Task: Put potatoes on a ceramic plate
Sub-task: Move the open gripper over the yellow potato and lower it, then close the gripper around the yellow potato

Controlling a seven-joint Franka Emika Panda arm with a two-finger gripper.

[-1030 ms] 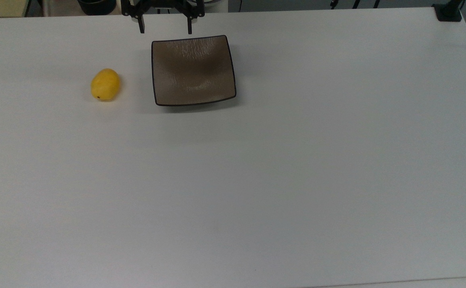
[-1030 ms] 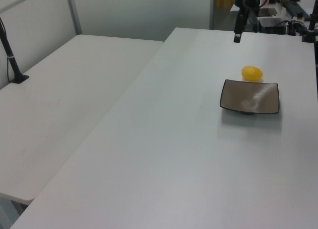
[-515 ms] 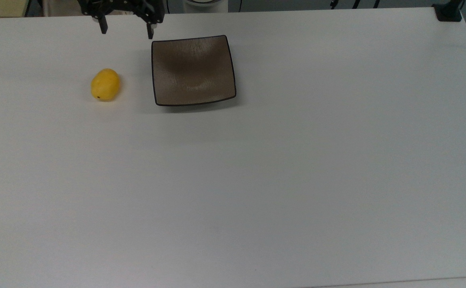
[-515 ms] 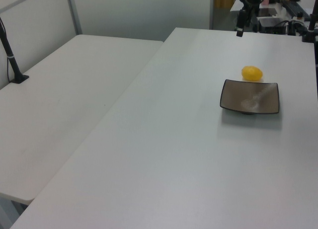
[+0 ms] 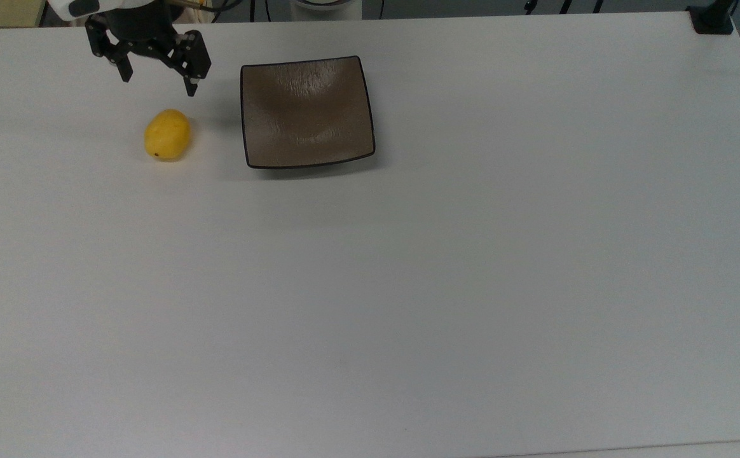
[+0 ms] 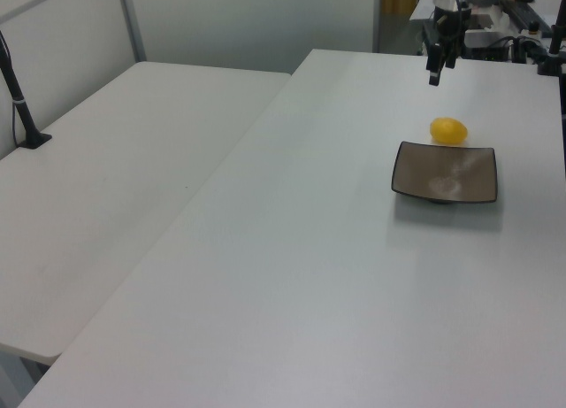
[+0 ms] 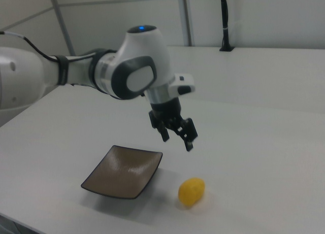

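In the top view, going from left to right, the gripper (image 5: 157,79) comes first: it hangs over the white table (image 5: 408,286) near the far edge, its two black fingers spread wide with nothing between them. The potato (image 5: 167,134) lies on the table at about six o'clock from the gripper, close by but apart from it, with its small dark spot at the end toward the top view's bottom. At three o'clock from the potato, just beside it with a strip of bare table between, sits the plate (image 5: 307,112), a square brown dish with a thin black rim and nothing on it.

In the left view the gripper (image 6: 434,70) hangs at about twelve o'clock from the potato (image 6: 448,130), above the table (image 6: 292,275). The potato shows just past the far edge of the plate (image 6: 446,173).

In the right view the plate (image 7: 123,171) is on the left and the potato (image 7: 191,191) at about four o'clock from it, both resting on the table (image 7: 264,158). The gripper (image 7: 177,140) hangs in the air at about eleven o'clock from the potato, fingers pointing down and well parted.
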